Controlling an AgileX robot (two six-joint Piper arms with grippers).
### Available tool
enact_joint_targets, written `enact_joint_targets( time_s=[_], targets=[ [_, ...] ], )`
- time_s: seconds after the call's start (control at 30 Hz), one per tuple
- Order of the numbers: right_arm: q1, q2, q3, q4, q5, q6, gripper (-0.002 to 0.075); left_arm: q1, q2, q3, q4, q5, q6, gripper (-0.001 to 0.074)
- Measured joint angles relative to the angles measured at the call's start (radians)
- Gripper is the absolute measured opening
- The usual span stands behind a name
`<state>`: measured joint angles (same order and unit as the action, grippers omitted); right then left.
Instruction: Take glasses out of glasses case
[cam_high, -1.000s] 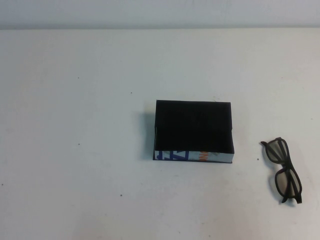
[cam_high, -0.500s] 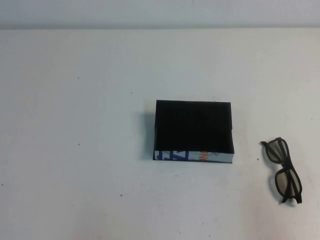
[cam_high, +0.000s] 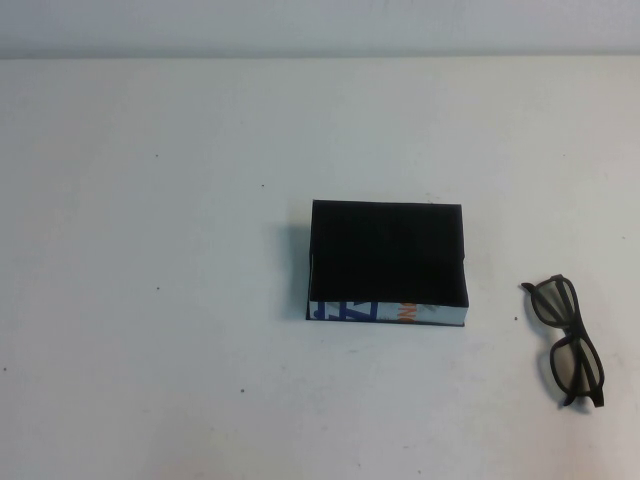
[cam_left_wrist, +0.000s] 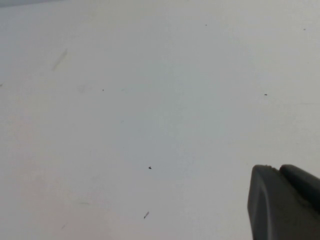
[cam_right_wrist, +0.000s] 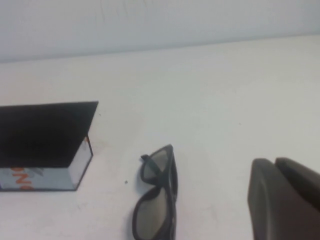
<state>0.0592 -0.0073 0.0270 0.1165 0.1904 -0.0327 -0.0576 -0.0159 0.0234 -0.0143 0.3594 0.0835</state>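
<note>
The glasses case (cam_high: 388, 262) is a black shallow box, open and empty, in the middle of the white table; its near wall is white with blue lettering and an orange mark. The dark-framed glasses (cam_high: 567, 340) lie flat on the table to the right of the case, apart from it. The right wrist view shows the glasses (cam_right_wrist: 157, 200) beside the case (cam_right_wrist: 45, 135). My right gripper (cam_right_wrist: 274, 161) is shut and empty, off to the side of the glasses. My left gripper (cam_left_wrist: 279, 169) is shut and empty over bare table. Neither gripper shows in the high view.
The white table (cam_high: 150, 300) has a few small dark specks. Its far edge meets a pale wall (cam_high: 320, 25) at the back.
</note>
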Motion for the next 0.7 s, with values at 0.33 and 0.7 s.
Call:
enact_joint_targets(
  time_s=[0.33, 0.7],
  targets=[
    [-0.060, 0.000, 0.000, -0.013, 0.119, -0.038, -0.0016, 0.000, 0.000, 0.000, 0.000, 0.000, 0.000, -0.0004],
    [-0.060, 0.000, 0.000, -0.065, 0.121, -0.057, -0.0018, -0.006, 0.000, 0.000, 0.000, 0.000, 0.000, -0.0004]
  ],
)
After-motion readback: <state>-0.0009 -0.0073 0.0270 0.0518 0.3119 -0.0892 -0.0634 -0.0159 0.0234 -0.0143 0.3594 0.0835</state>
